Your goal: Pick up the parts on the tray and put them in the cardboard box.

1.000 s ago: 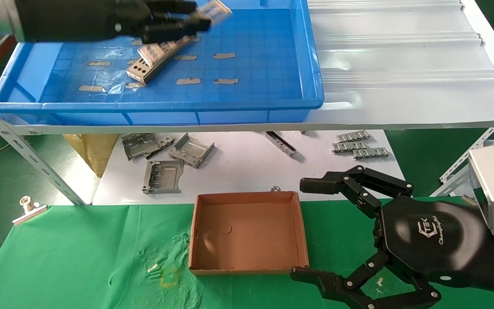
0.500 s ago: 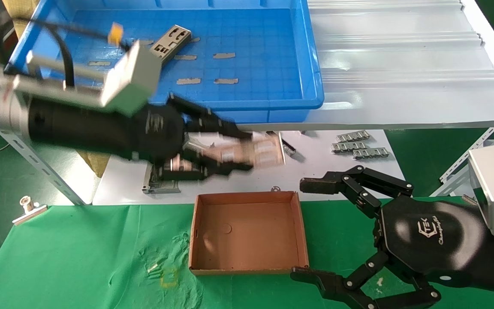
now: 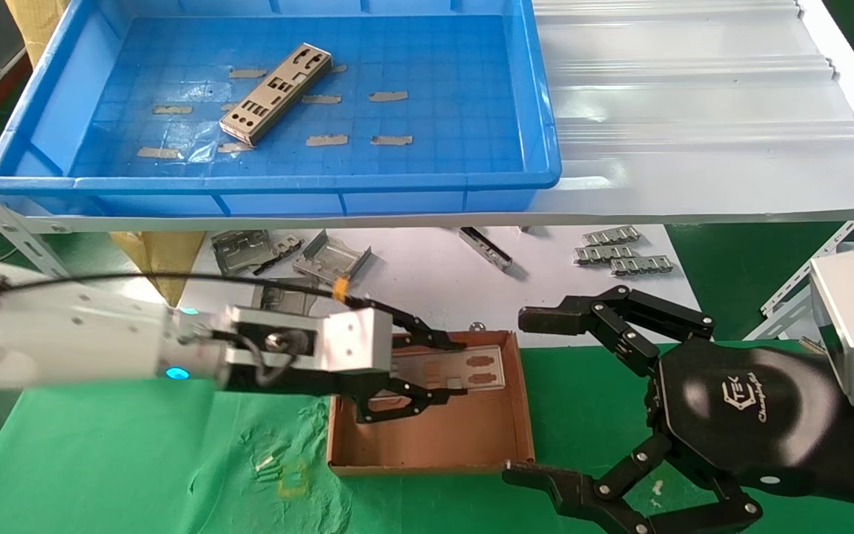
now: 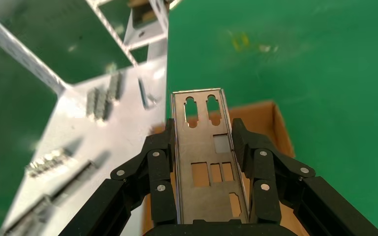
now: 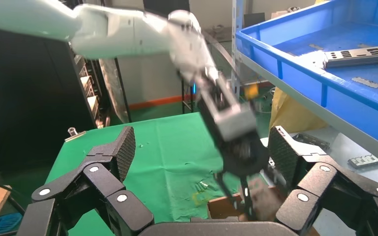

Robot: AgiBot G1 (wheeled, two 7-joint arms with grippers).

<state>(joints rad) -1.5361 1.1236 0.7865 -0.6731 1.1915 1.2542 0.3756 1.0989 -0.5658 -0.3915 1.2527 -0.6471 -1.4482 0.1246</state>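
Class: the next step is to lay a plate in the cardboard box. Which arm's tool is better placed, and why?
Left. The left tool already grips a plate directly over the cardboard box. The right tool hangs open and empty beside the box.

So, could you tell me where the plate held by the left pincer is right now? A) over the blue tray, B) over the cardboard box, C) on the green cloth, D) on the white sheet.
B: the left pincer holds the plate over the cardboard box, its far end past the box's far wall in the left wrist view.
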